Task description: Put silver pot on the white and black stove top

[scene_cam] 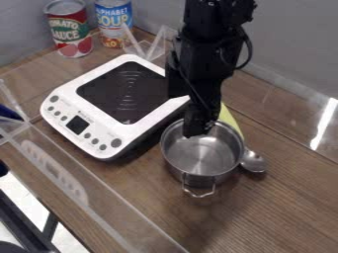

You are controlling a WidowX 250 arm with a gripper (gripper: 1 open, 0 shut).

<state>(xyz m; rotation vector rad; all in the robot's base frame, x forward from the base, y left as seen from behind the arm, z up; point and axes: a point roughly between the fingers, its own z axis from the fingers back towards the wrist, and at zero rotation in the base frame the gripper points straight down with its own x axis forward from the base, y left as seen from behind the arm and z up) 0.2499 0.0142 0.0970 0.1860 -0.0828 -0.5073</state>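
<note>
The silver pot stands upright and empty on the wooden table, just right of the white and black stove top. The stove top's black glass centre is bare. My black gripper points steeply down over the pot's back-left rim. It is open, with nothing between its fingers. The lower fingertip reaches the rim at the edge nearest the stove. I cannot tell whether it touches the metal.
A metal spoon with a yellow-green handle lies right behind the pot, its bowl at the pot's right side. Two food cans stand at the back left. The table's front edge runs diagonally close to the stove.
</note>
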